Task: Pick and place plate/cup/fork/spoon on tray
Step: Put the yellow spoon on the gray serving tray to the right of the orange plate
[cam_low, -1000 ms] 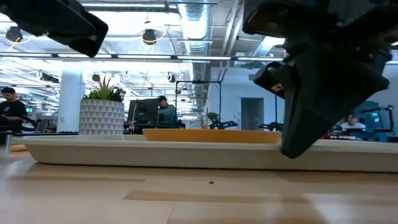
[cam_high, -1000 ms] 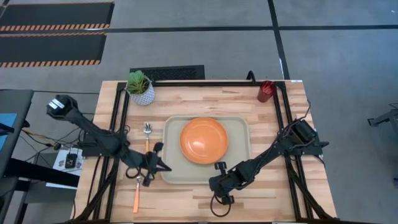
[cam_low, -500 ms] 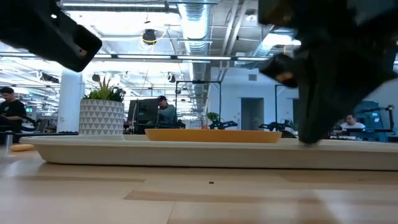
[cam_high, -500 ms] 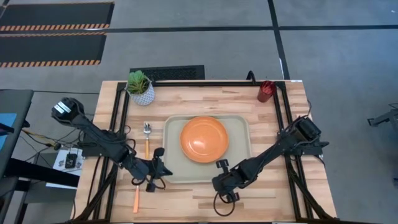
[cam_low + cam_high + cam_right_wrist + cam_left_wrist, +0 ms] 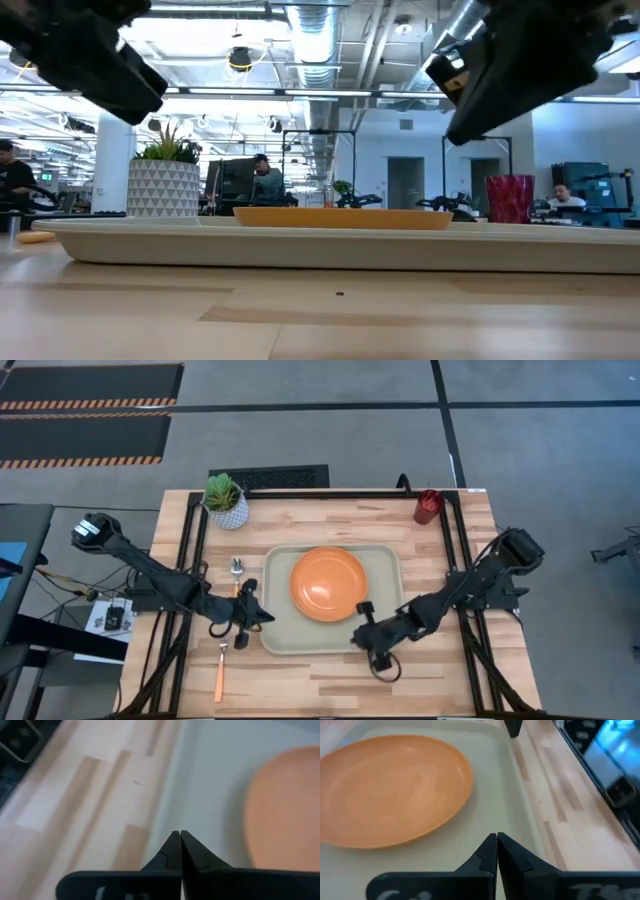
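Plainly, both arms' fingers (image 5: pixel 497 851) (image 5: pixel 176 851) press together (nothing held) over the tray (image 5: pixel 385 565).

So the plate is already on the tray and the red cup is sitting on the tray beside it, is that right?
Not quite. The plate is on the tray, but the high view shows the cup off the tray, standing on the table at its far right corner.
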You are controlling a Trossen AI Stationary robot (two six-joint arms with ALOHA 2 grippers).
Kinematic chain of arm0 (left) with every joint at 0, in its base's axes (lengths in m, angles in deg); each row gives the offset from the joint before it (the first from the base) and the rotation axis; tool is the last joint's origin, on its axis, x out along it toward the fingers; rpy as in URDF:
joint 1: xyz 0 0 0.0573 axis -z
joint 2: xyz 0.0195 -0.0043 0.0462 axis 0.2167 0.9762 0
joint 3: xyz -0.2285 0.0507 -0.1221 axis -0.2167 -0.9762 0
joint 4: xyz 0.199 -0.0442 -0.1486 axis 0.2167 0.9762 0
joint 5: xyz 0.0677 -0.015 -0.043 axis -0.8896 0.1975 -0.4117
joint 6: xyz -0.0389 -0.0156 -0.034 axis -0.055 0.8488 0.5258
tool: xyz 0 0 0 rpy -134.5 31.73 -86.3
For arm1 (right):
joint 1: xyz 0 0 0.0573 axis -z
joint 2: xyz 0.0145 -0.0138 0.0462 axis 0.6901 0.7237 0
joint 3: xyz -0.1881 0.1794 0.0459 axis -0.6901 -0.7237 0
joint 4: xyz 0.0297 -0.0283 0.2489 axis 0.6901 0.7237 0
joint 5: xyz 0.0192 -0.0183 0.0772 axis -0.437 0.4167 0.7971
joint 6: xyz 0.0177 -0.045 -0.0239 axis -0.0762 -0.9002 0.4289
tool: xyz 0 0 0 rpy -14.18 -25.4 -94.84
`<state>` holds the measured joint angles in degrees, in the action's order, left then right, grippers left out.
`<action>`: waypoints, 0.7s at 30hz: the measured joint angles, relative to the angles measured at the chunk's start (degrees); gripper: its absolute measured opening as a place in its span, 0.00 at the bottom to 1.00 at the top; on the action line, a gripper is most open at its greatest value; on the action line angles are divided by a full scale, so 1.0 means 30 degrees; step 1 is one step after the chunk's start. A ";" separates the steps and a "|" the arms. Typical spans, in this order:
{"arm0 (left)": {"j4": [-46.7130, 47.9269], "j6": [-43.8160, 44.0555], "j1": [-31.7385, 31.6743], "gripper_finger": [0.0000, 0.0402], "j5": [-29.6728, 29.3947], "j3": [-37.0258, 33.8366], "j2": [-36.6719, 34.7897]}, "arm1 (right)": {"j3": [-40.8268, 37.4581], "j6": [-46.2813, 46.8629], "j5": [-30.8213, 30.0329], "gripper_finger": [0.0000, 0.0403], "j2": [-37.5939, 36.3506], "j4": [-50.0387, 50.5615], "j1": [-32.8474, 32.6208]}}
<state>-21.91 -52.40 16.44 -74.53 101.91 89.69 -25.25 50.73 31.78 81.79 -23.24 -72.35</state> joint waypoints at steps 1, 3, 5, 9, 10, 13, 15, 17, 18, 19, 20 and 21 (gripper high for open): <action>0.0146 0.0347 -0.0219 0.00 0.0022 -0.0002 -0.0204 | -0.0574 -0.0013 -0.0239 0.02 -0.0463 -0.0313 0.0208; 0.0821 0.1075 -0.0628 0.00 0.0227 -0.0036 -0.0710 | -0.1786 -0.0062 -0.0597 0.02 -0.1427 -0.1293 0.0769; 0.1526 0.1872 -0.1123 0.00 0.0500 -0.0036 -0.1032 | -0.3010 -0.0312 -0.0870 0.01 -0.2497 -0.1924 0.1447; 0.3943 0.4072 -0.2092 0.00 0.0545 -0.0036 -0.1813 | -0.5014 -0.1231 -0.0853 0.01 -0.4402 -0.3728 0.3094; 0.4842 0.4676 -0.2303 0.00 0.0512 -0.0044 -0.1998 | -0.5438 -0.1623 -0.0849 0.01 -0.4851 -0.4195 0.3528; 0.6396 0.6516 -0.2895 0.02 0.0450 -0.0044 -0.2117 | -0.6367 -0.2957 -0.0776 0.01 -0.6110 -0.5157 0.4971; 0.7440 0.7463 -0.3157 0.06 0.0434 -0.0058 -0.2124 | -0.6749 -0.4037 -0.0621 0.01 -0.6728 -0.6419 0.6057; 0.8133 0.8077 -0.3355 0.10 0.0439 0.0004 -0.2010 | -0.7009 -0.5076 -0.0167 0.01 -0.7415 -0.6912 0.7189; 0.8747 0.8283 -0.3458 0.13 0.0454 0.0131 -0.1956 | -0.6996 -0.5457 0.0225 0.02 -0.7591 -0.7222 0.7781; 0.9507 0.8541 -0.3547 0.15 0.0425 0.0328 -0.1955 | -0.6985 -0.5728 0.0706 0.02 -0.7775 -0.7420 0.8324; 1.0197 0.8880 -0.3663 0.18 0.0339 0.0588 -0.1978 | -0.6985 -0.5952 0.1237 0.02 -0.7945 -0.7675 0.8871; 1.0857 0.9321 -0.3798 0.21 0.0172 0.0904 -0.1970 | -0.6979 -0.6162 0.1823 0.02 -0.8093 -0.8015 0.9362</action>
<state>10.66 -24.44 5.04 -74.02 104.62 83.78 -46.19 32.25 37.25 57.51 -47.28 -44.27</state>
